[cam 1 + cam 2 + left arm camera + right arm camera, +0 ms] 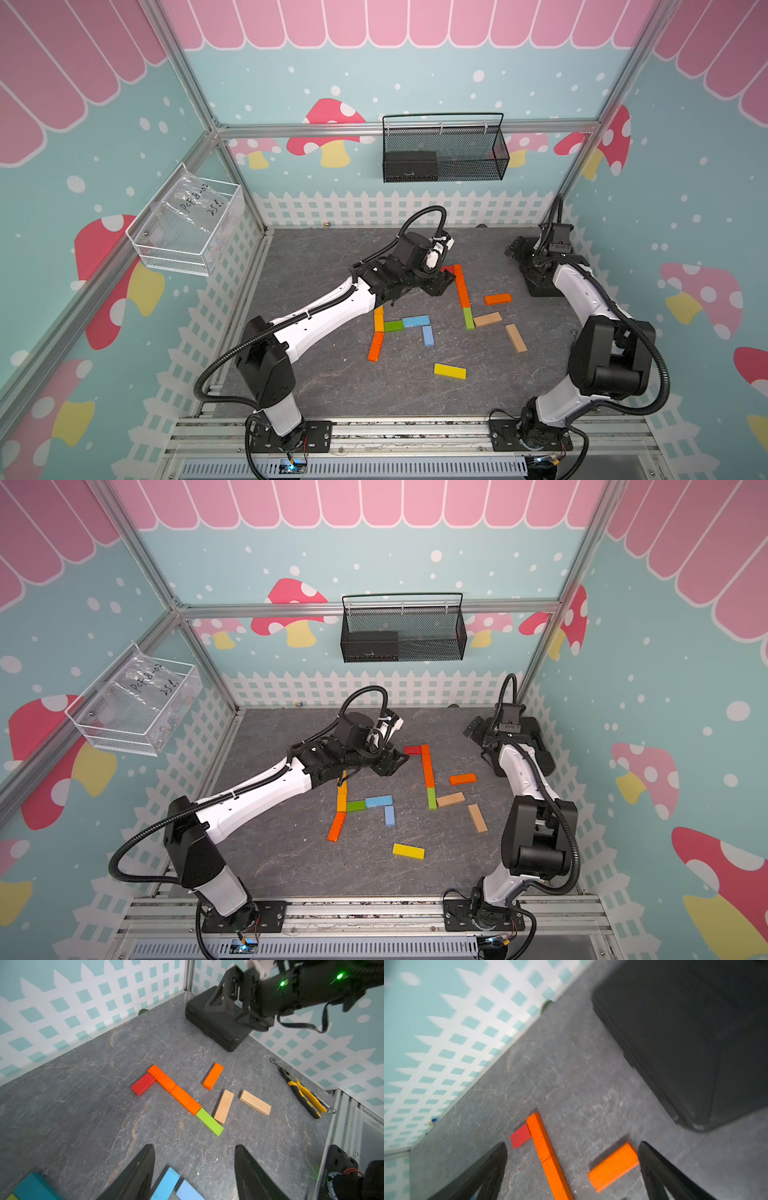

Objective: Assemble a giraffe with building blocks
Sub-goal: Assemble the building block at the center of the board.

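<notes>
The left gripper hung parted, empty; the right gripper gaped, empty. Any pull-back needed to rise clear of the red block, lest it shift.

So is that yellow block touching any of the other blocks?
No, in a top view the yellow block lies alone on the grey table, with bare surface all round it.

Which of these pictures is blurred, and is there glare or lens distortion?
Right wrist view: smeared throughout, the black case and fence print soft. Left wrist view: sharp in the middle; the dark teal block close to the lens and the moving right arm are blurred, and two green lights flare on the right arm. Both top views: sharp, evenly lit; the frame posts splay outward, a wide-angle effect.
</notes>
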